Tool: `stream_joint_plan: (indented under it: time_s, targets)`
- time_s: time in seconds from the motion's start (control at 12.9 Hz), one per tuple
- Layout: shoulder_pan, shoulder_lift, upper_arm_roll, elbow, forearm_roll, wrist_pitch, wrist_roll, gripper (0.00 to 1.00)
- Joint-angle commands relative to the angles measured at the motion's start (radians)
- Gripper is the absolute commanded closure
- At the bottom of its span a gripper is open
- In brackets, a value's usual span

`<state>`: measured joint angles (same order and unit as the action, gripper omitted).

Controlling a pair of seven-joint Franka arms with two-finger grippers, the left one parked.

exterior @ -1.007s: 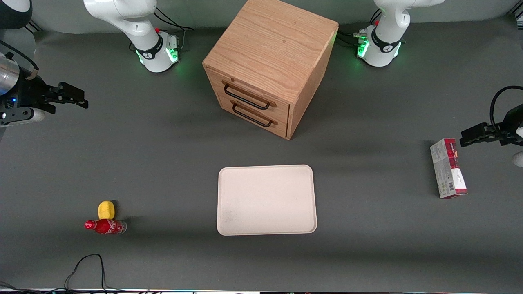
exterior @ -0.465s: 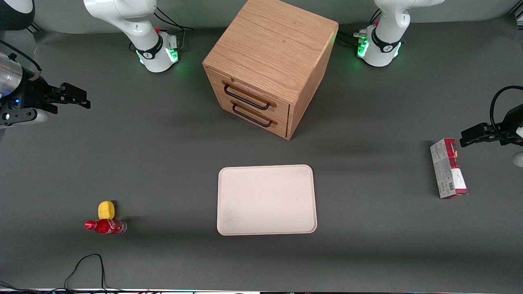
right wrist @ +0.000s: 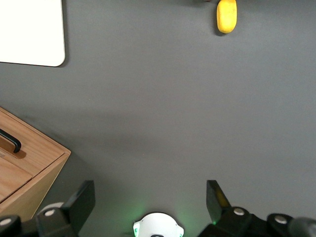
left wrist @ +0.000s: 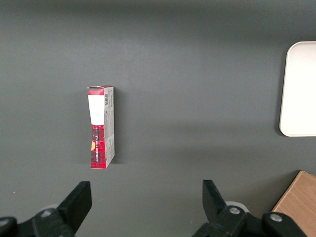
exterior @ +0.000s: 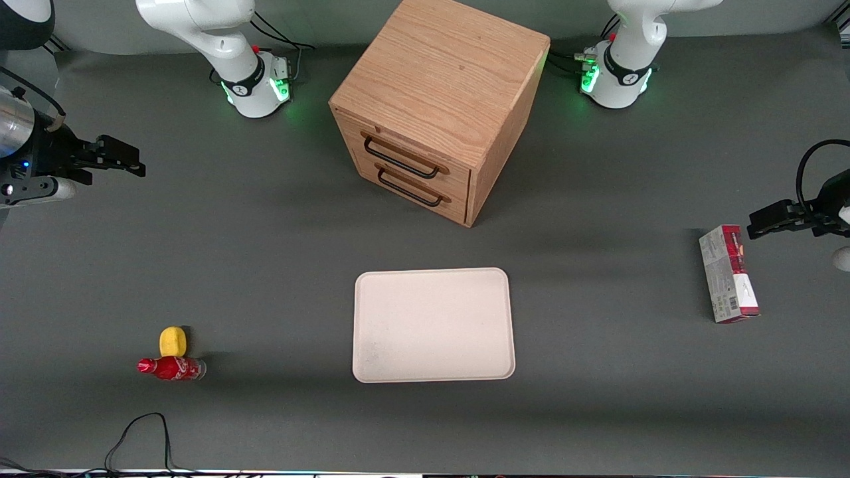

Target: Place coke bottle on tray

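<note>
The small red coke bottle [exterior: 171, 368] lies on its side on the grey table, toward the working arm's end, touching or nearly touching a yellow lemon-like lump [exterior: 172, 340]. The cream tray [exterior: 372, 362] lies flat mid-table, nearer the front camera than the cabinet, with nothing on it; its corner shows in the right wrist view [right wrist: 47, 47]. My gripper [exterior: 129, 162] is open and empty, held high at the working arm's end, well away from the bottle. In the right wrist view [right wrist: 150, 202] bare table lies between its fingers; the bottle is out of that view.
A wooden two-drawer cabinet [exterior: 438, 106] stands farther from the front camera than the tray. A red-and-grey carton box [exterior: 728, 273] lies toward the parked arm's end. The lemon-like lump also shows in the right wrist view [right wrist: 226, 16]. A black cable [exterior: 139, 431] loops near the table's front edge.
My gripper has shifted only slightly; the bottle, lump and tray have not moved.
</note>
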<state>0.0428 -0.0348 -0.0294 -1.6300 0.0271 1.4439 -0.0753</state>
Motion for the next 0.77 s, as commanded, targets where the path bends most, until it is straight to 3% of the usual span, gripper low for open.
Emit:
stream_joint_plan:
  time_s: [0.0,0.31,0.7]
  targets:
    - [-0.008,0.016,-0.003,0.038,0.01,-0.023,0.019,0.0]
    - [-0.015,0.059,-0.007,0.076,0.007,-0.022,0.017,0.0]
    - [-0.11,0.453,-0.026,0.486,-0.047,-0.03,0.005,0.0]
